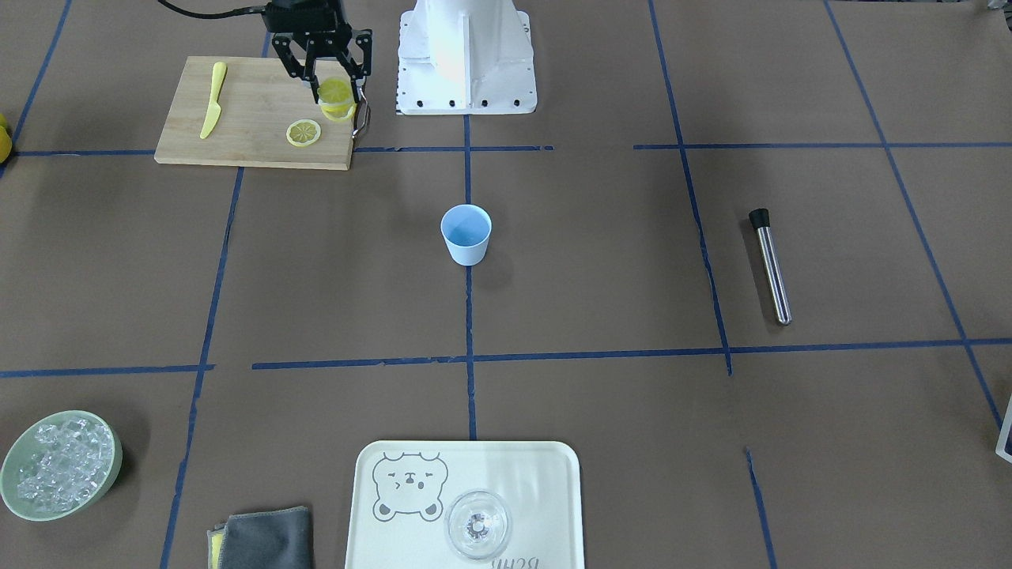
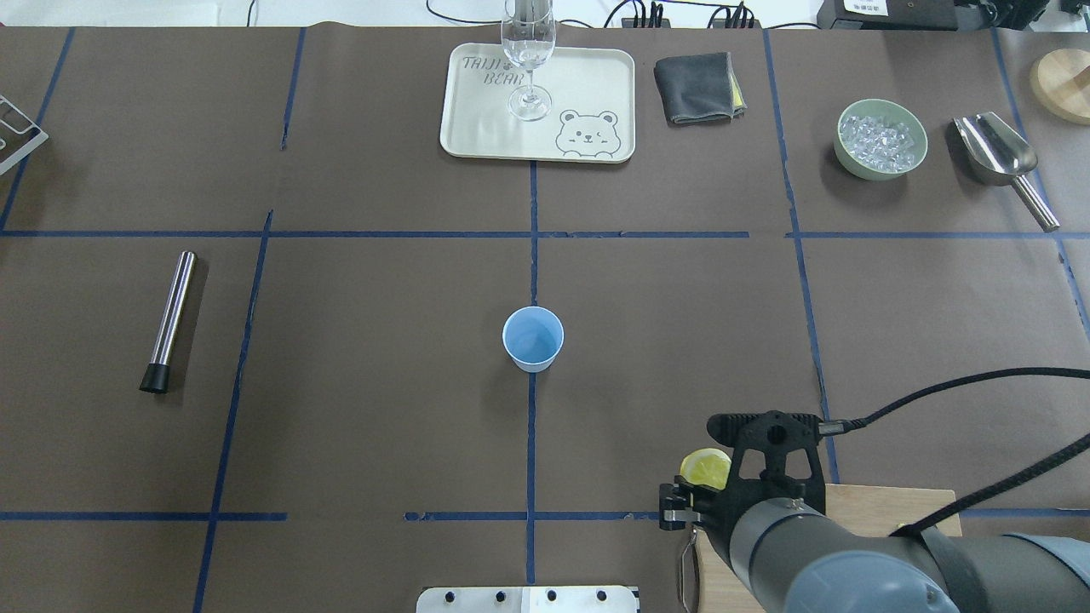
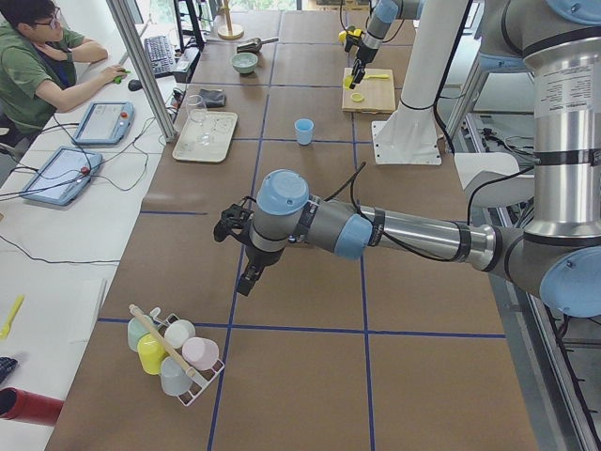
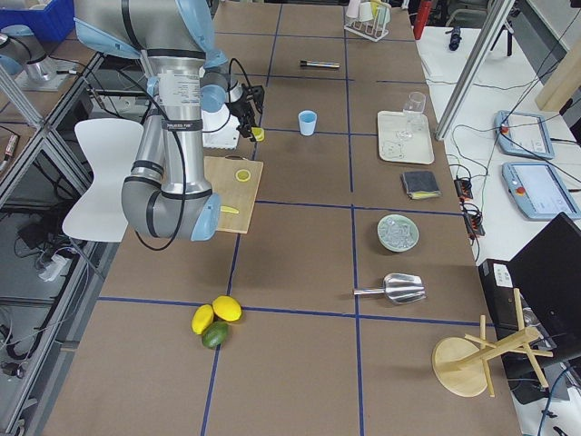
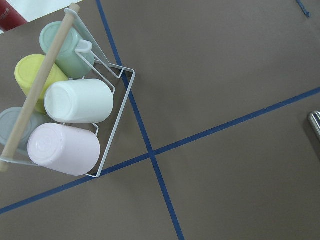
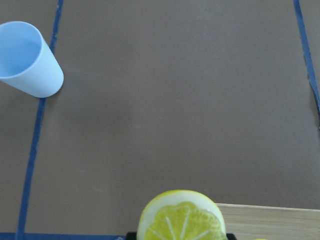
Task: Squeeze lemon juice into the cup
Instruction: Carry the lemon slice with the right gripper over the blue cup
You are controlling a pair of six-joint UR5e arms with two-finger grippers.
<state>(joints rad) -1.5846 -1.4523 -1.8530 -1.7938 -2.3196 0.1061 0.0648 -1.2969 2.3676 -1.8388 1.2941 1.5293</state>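
Brown paper tabletop [image 1: 593, 261], right fingers [image 1: 312, 83] clamped on cut lemon [image 1: 335, 92], left fingers [image 3: 248, 278] unclear

The counter [image 1: 601, 261] is brown with blue tape lines on it. A wooden board [image 1: 253, 103] lies flat, and a yellow toy knife [image 1: 212, 101] lies on it. A shiny metal stick [image 1: 772, 269] with a black end lies all by itself. A pale tray [image 1: 522, 474] has a bear drawn on it, and a clear glass [image 1: 477, 524] stands on the tray beside the bear. A gray cloth [image 1: 269, 539] lies near the tray. A green bowl [image 1: 117, 462] is full of ice [image 1: 59, 462]. A metal scoop [image 2: 995, 149] lies just beside the bowl. A white mug [image 5: 80, 101] and a pink mug [image 5: 64, 149] lie side by side under a wooden stick [image 5: 40, 85].
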